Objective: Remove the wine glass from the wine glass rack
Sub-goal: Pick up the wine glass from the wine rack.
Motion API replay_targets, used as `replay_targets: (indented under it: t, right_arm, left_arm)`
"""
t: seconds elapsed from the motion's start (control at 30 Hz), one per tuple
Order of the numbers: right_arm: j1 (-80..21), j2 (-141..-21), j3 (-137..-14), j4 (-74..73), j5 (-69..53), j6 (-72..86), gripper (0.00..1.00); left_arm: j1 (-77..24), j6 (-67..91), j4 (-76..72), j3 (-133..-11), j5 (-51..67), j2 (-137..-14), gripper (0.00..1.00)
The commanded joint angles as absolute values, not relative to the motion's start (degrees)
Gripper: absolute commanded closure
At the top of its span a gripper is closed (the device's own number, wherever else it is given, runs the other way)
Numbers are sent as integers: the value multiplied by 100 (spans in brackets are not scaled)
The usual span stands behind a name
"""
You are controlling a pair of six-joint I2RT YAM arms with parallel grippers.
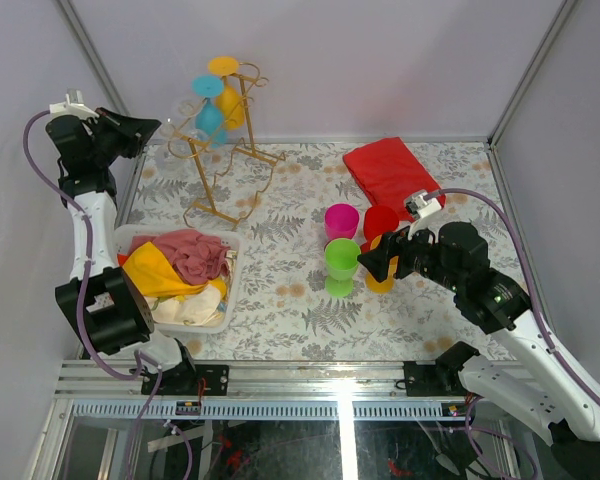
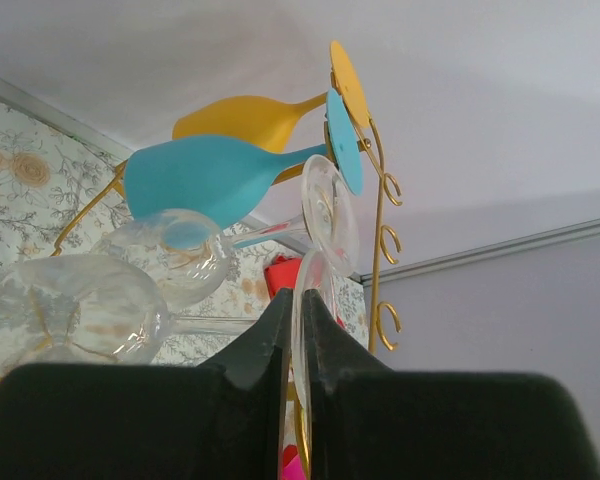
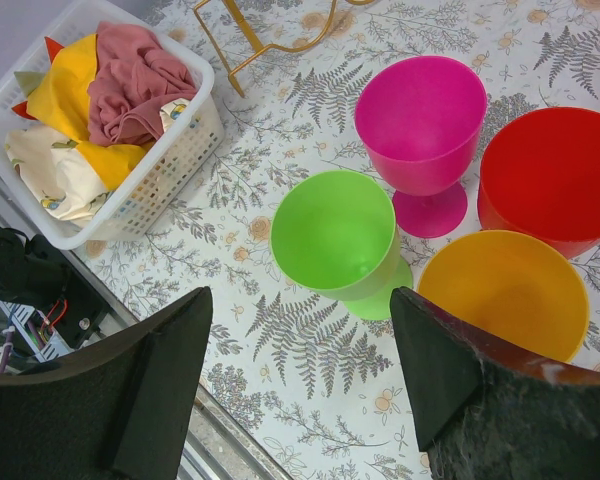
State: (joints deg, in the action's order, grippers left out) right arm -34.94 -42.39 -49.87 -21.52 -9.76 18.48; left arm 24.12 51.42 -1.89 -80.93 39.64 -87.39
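Clear wine glass foot (image 2: 303, 283) between left tool (image 2: 298, 322)

bright even light, soft shadows, left claw (image 2: 296, 306) blurred close.

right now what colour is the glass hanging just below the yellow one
The glass is turquoise blue, clearest in the left wrist view.

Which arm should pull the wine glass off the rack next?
Left. The left hand grips the clear wine glass by its foot at the rack; the right hand hangs open over the cups.
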Motion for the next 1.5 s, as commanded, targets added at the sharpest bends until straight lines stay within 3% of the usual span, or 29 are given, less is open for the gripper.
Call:
replay_targets:
  t: [0.0,0.57,0.67,0.8,1.13,1.47]
  right_arm:
    - [-3516,-4189,-5247,-2038,-1055,1828,21]
    - [-3514,-4145,-5222,-2065,-1015,1838,21]
    - [-3511,-4136,-5223,-2082,-994,1825,21]
    - [-3516,-4146,-5223,-2121,-961,1820,21]
    - [-3517,-4110,-5239,-2218,-879,1753,21]
    - [-3514,-4041,-5258,-2329,-747,1602,21]
  left_arm:
    - [2445,5091,-359,-8448,4131,-8798,98]
    - [2376,4739,179,-8631,4480,-8939,87]
    - [2361,4746,182,-8622,4511,-8948,88]
    - [2348,4761,155,-8571,4488,-8903,100]
    - [2351,5847,-1007,-8365,4435,-8851,100]
    - [2387,5994,-991,-8505,4045,-8854,100]
